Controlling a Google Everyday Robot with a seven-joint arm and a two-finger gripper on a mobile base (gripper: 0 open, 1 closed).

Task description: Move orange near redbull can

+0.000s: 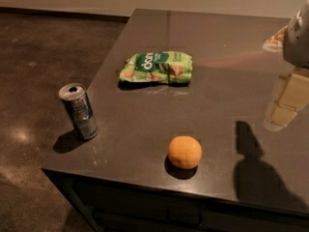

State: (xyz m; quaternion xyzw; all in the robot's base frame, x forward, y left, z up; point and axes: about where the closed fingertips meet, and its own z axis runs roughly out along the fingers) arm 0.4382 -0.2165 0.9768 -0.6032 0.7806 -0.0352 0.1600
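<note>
The orange sits on the dark tabletop near the front edge, about the middle. The redbull can stands upright near the table's left front corner, well left of the orange, with bare tabletop between them. My gripper hangs at the right edge of the view, above the table and to the right of the orange, apart from it. It holds nothing that I can see. Its shadow falls on the table below it, to the right of the orange.
A green snack bag lies flat behind the orange and the can, toward the table's middle. The table's left and front edges drop to a dark floor. The small pale thing at the far right is my gripper's other finger.
</note>
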